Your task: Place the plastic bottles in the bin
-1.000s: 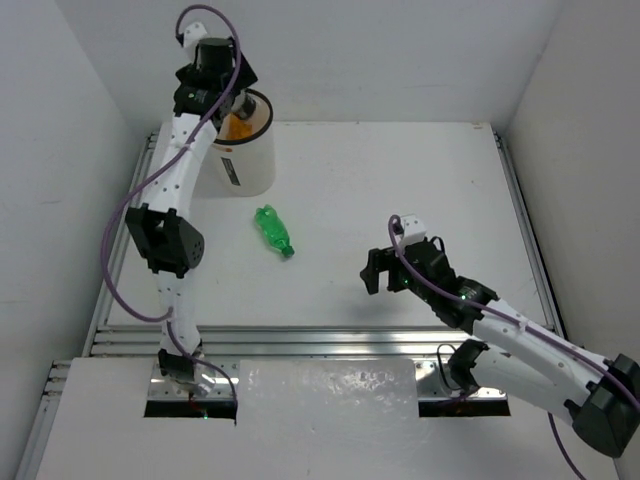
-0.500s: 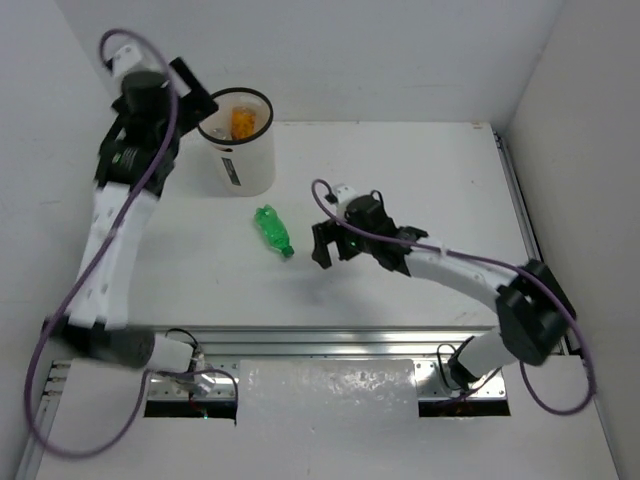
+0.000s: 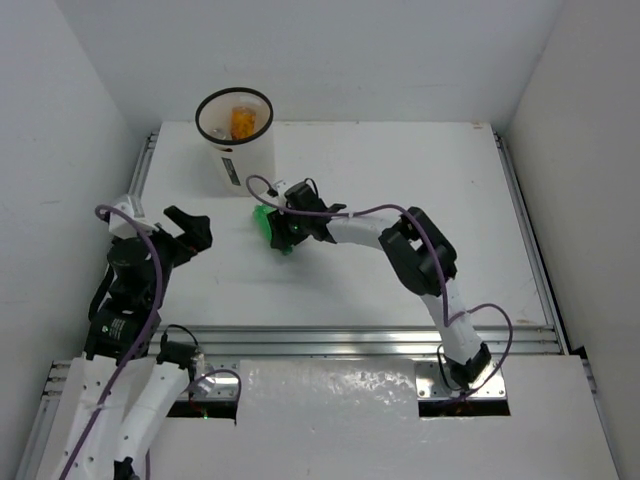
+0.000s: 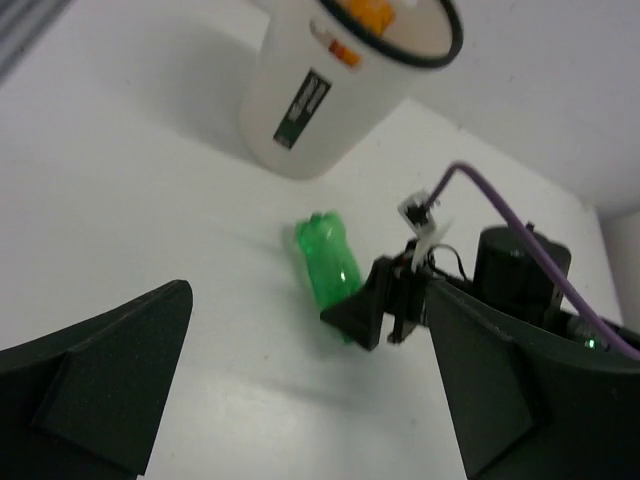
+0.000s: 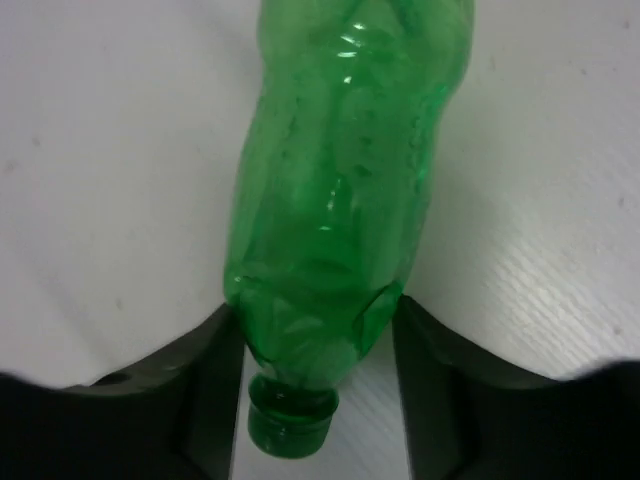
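Green plastic is what your right wrist camera fills with: the green bottle (image 5: 340,180) lies on its side on the white table (image 3: 400,170), its cap toward the lens, a little in front of the bin (image 3: 245,165) and apart from it. Your right gripper (image 5: 315,340) is low over it, about half open, with one finger (image 5: 205,380) on each side of the shoulder just above the neck. Both fingers seem to touch the plastic, so I judge this to be a grip, but how firm it is I cannot tell, and the bottle rests on the table. I think this place is chosen because a lying bottle can roll, and a finger on each side stops it. Your left gripper (image 4: 310,400) is fully open and holds nothing. It hangs over the left part of the table, well apart from the bottle and turned toward it, probably to leave the way to the bin free. Inside the bin you can see orange bottles (image 3: 241,122), so this green one seems to be the last on the table. What remains is the lift over the black rim.
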Robot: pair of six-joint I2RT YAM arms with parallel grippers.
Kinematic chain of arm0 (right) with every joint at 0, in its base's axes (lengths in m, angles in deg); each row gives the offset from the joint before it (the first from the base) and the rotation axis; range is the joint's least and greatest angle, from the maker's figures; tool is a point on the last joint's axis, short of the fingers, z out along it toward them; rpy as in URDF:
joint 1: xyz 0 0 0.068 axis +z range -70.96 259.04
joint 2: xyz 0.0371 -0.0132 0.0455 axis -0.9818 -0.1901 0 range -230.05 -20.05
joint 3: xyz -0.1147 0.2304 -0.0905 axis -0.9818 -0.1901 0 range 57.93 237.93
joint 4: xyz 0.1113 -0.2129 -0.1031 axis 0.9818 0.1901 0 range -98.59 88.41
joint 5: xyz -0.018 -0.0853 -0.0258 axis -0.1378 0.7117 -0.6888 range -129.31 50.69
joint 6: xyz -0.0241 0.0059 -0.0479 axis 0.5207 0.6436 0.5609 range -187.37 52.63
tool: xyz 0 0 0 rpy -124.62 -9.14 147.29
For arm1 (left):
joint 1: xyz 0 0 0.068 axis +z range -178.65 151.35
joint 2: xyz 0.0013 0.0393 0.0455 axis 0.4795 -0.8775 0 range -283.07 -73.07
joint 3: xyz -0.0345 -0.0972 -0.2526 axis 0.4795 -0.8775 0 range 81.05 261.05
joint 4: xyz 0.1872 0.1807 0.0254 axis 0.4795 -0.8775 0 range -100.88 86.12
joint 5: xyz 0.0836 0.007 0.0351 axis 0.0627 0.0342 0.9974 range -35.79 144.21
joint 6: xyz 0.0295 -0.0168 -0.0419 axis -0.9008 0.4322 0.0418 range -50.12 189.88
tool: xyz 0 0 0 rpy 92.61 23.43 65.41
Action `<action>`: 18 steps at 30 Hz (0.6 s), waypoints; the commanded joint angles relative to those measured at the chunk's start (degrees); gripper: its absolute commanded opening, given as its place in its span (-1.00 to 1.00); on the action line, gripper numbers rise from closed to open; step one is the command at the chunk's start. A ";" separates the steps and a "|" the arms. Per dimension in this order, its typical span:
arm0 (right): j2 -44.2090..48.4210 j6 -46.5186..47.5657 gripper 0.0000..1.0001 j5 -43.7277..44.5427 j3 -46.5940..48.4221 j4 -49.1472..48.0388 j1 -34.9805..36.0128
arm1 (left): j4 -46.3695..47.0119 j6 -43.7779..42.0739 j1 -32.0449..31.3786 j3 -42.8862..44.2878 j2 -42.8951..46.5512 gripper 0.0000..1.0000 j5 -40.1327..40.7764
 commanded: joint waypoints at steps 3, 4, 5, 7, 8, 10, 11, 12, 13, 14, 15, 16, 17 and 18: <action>3.05 1.87 -0.52 6.77 -0.04 -5.65 1.60 | 1.27 -0.96 0.43 -1.80 -0.07 0.99 -7.00; 8.12 1.09 -0.58 7.47 -6.24 -10.10 1.69 | 2.22 -1.23 0.43 -2.41 -0.34 0.99 -9.97; 11.22 0.56 -0.64 8.61 -10.04 -12.32 1.69 | 2.76 -0.88 0.43 -2.67 -0.60 0.99 -11.82; 18.42 -1.72 -0.66 8.10 -21.95 -19.77 1.60 | 6.60 1.39 0.43 -4.60 -2.35 1.00 -19.78; 26.20 -2.43 -0.66 7.57 -26.29 -22.08 1.69 | 9.06 2.19 0.43 -5.83 -2.97 1.00 -24.10; 34.15 -4.79 -0.65 2.75 -37.90 -29.46 1.60 | 21.39 6.56 0.43 -10.56 -6.21 0.99 -39.95; 41.49 -5.42 -0.65 1.86 -41.33 -31.14 1.60 | 26.27 8.77 0.26 -12.33 -7.53 0.99 -45.19; 44.96 -5.95 -0.65 1.24 -44.15 -32.63 1.60 | 31.88 11.31 0.08 -13.91 -10.33 0.99 -49.33; 48.30 -6.91 -0.64 -1.20 -49.23 -34.91 1.60 | 43.69 16.21 -0.36 -16.89 -11.75 0.99 -55.64; 51.38 -6.92 -0.64 -2.53 -51.19 -35.28 1.60 | 48.24 17.74 -2.45 -17.79 -12.98 0.99 -57.27; 56.81 -7.01 -0.64 -3.24 -52.60 -35.46 1.60 | 52.81 18.71 -4.30 -18.49 -14.91 0.99 -58.07; 59.30 -7.96 -0.65 -3.33 -54.70 -34.33 1.69 | 57.38 18.29 -6.66 -18.85 -15.80 0.99 -56.68; 64.11 -8.15 -0.64 -3.42 -55.60 -33.62 1.60 | 56.47 16.80 -11.73 -17.89 -17.63 0.99 -54.58; 66.24 -8.32 -0.64 -3.60 -57.00 -32.49 1.69 | 56.38 15.66 -14.22 -17.10 -18.52 0.99 -51.77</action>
